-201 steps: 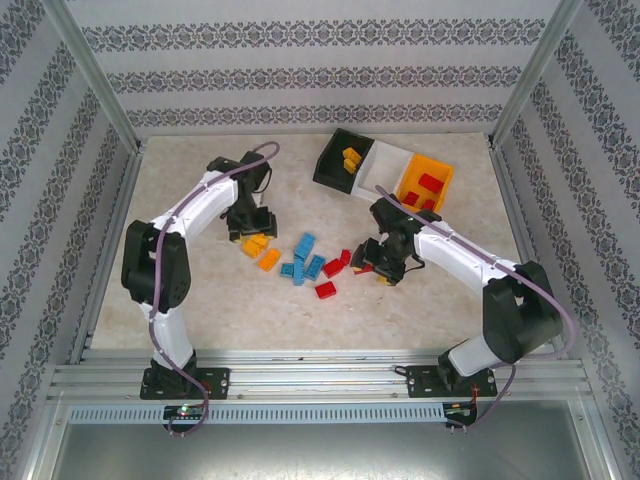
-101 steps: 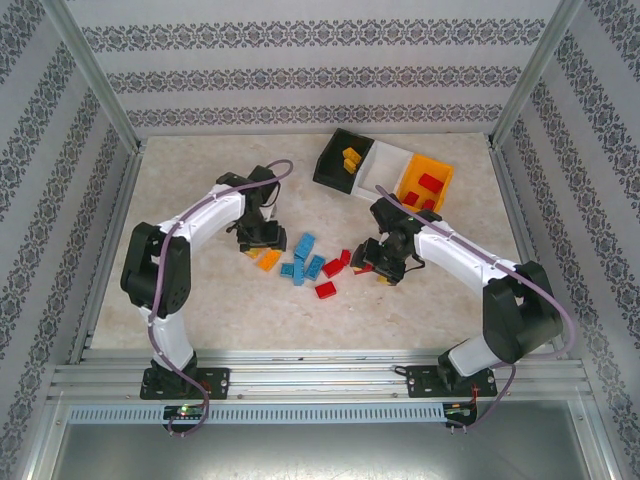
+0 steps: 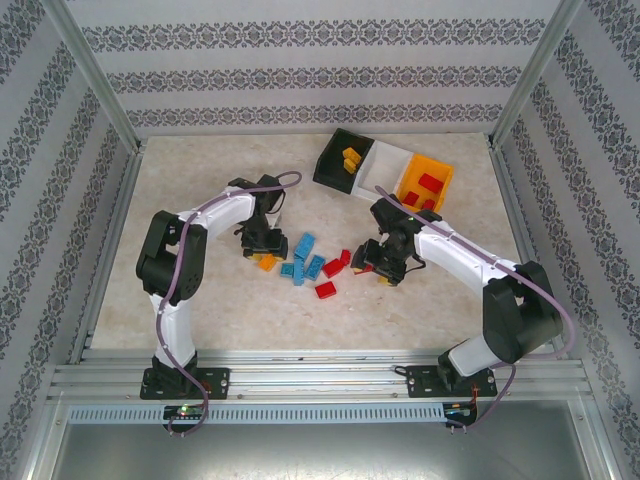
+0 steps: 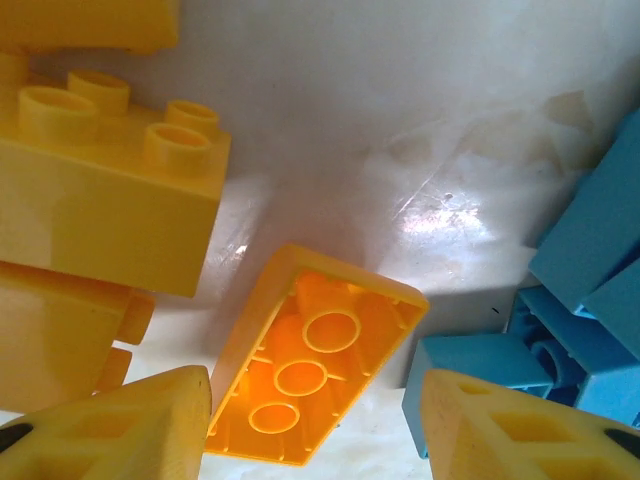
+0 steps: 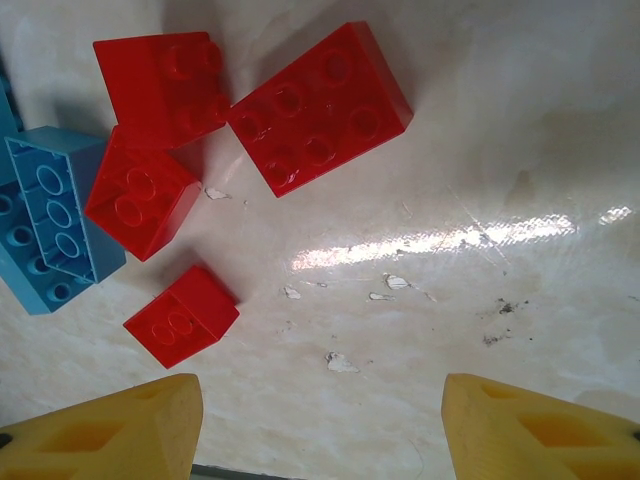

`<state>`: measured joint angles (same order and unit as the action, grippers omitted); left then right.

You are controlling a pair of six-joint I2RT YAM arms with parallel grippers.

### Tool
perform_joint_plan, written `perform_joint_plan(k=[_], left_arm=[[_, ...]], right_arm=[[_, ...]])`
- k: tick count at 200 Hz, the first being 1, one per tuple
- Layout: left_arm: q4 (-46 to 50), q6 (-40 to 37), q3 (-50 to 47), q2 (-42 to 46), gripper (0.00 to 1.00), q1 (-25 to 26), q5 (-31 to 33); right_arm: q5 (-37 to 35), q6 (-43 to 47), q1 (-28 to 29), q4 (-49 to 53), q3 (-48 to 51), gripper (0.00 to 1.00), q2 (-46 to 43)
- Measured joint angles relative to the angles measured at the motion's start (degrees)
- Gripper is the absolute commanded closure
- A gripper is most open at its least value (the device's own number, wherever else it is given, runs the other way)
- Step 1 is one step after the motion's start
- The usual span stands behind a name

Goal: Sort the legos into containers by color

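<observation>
Your left fingers point(image 4: 120, 430) stand apart, with an upturned orange-yellow plastic brick point(image 4: 315, 365) on the desk point(image 4: 400, 120) between them, unclamped. Your right fingers point(image 5: 540, 430) stand apart too, and four red plastic bricks point(image 5: 320, 105) lie at ten to twelve o'clock. The joined black, white and orange plastic bins point(image 3: 385, 170) sit at one o'clock of the loose bricks.

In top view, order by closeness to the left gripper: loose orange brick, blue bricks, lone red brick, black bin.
1. Loose orange brick, beside the left gripper.
2. Blue bricks, rightward.
3. Lone red brick, beyond them.
4. Black bin, far side.
</observation>
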<state>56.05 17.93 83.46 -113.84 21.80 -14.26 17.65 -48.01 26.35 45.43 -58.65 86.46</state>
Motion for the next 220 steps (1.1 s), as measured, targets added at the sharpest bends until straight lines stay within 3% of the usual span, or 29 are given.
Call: perform_joint_plan(k=[135,166,220], left_arm=[[-1.1,-0.1,-0.1,-3.5,0.48,0.4,0.0],[-1.0,0.5,-0.1,-3.5,0.62,0.6,1.2],[0.1,1.9,5.1,-5.0,0.68,0.7,0.1]], right_arm=[[0.0,0.3,-1.0,0.1,0.0,0.34,0.4],[0.0,0.4,-1.5,0.1,0.0,0.34,0.4],[0.1,0.4,-1.9,0.1,0.0,0.34,0.4]])
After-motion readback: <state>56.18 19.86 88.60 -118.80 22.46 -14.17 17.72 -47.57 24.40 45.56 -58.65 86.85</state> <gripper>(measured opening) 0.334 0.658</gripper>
